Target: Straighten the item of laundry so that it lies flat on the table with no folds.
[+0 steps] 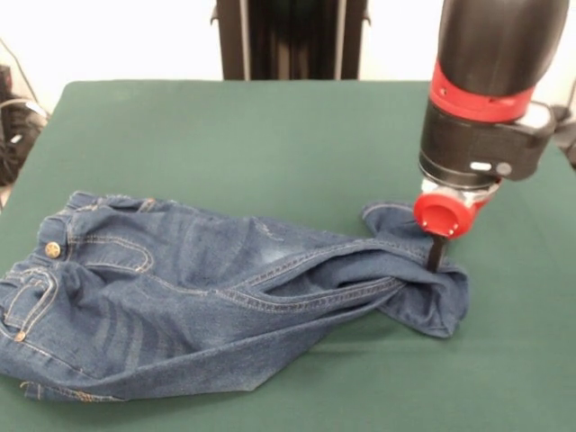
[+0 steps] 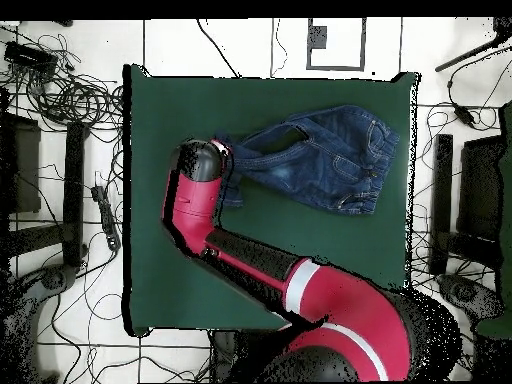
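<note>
Gripper (image 1: 436, 256) down on bunched cuffs of jeans (image 1: 207, 288), finger opening indiscernible; risk: pull drags legs together, folds persist on table (image 1: 270, 135)

- The desk (image 1: 225, 135) lies bare across its whole far half in the front view, open for passing.
- The jeans (image 1: 180, 297) sprawl over the near left part, waistband at the left edge, legs bunched toward the right.
- The end effector (image 1: 436, 256) stands on the leg cuffs, the arm (image 2: 300, 285) towering above them.
- Right of the cuffs, bare green felt runs to the desk's edge.
</note>
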Action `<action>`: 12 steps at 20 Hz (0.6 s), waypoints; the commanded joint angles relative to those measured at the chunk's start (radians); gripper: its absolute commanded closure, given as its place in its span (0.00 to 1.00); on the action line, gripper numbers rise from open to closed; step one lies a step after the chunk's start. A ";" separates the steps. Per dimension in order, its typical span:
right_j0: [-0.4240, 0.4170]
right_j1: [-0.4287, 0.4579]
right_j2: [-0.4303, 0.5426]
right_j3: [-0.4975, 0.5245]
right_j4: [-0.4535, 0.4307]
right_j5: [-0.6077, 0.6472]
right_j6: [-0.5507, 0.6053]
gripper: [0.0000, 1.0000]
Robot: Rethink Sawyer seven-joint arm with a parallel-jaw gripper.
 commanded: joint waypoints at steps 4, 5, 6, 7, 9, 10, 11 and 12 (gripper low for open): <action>-0.012 -0.028 0.016 0.018 0.159 -0.030 -0.159 1.00; -0.013 -0.030 0.020 0.019 0.166 -0.031 -0.159 1.00; -0.013 -0.030 0.025 0.018 0.176 -0.033 -0.159 1.00; -0.010 -0.030 0.022 0.017 0.173 -0.030 -0.155 1.00; -0.007 -0.029 0.022 0.017 0.176 -0.027 -0.152 1.00; -0.008 -0.031 0.024 0.017 0.182 -0.030 -0.155 1.00; -0.008 -0.032 0.026 0.017 0.188 -0.032 -0.159 1.00; -0.007 -0.033 0.026 0.017 0.190 -0.032 -0.158 1.00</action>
